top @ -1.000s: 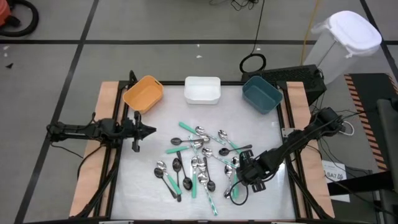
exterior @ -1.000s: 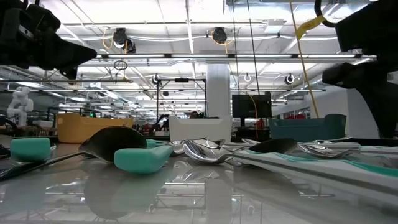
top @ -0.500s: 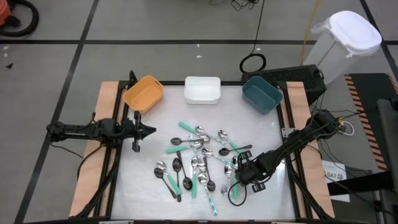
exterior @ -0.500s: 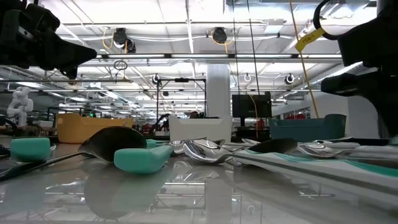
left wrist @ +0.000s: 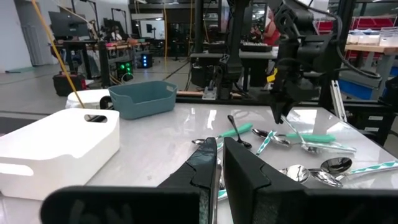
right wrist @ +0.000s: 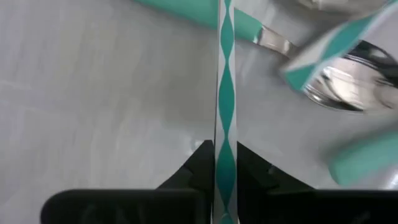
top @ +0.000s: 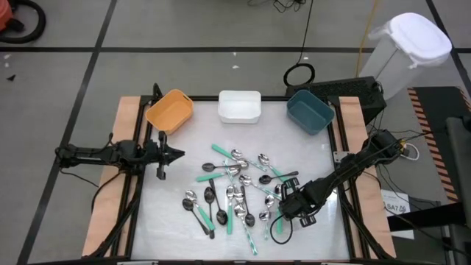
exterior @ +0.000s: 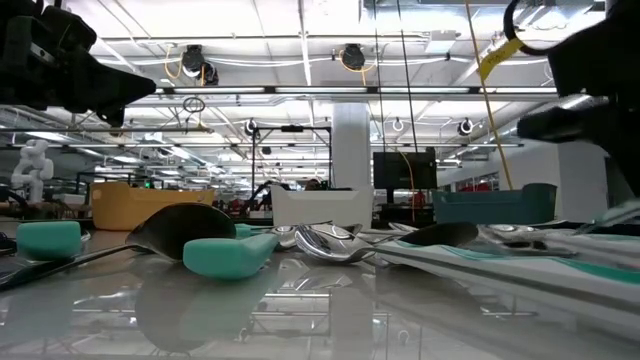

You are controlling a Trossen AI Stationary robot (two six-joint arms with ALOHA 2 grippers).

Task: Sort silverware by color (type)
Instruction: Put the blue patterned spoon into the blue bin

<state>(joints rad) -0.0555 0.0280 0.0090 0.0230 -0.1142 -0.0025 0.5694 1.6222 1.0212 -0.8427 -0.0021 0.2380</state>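
The silverware is a loose pile of small spoons [top: 235, 191] lying flat on the white table, with black, mint-green and green-and-white striped handles. My right gripper [top: 282, 212] points down at the pile's right side, shut on one striped spoon [right wrist: 222, 74]. My left gripper [top: 176, 155] waits level and shut near the table's left edge, beside the orange bin [top: 171, 110]; its fingers [left wrist: 239, 168] hold nothing. Along the far edge also stand a white bin [top: 239, 105] and a teal bin [top: 309, 112]. My right gripper pinches the striped handle [right wrist: 224, 127] between its two fingers [right wrist: 202, 165], which come from above and point down, lying across the handle's width. In the left wrist view the spoon [left wrist: 293, 130] slants down below the fingers toward the other spoons. I cannot tell whether its lower end touches the table.
A black cable loop [top: 278, 232] hangs by my right gripper over the table's near right part. Wooden rails [top: 121, 177] run along the left and right sides. A white lidded waste bin [top: 412, 44] stands on the floor beyond the far right corner.
My right gripper has tipped slightly over the right side of the pile and taken hold of a striped handle. In the low view a pale handle now slants up off the table at the right, where before it lay flat.
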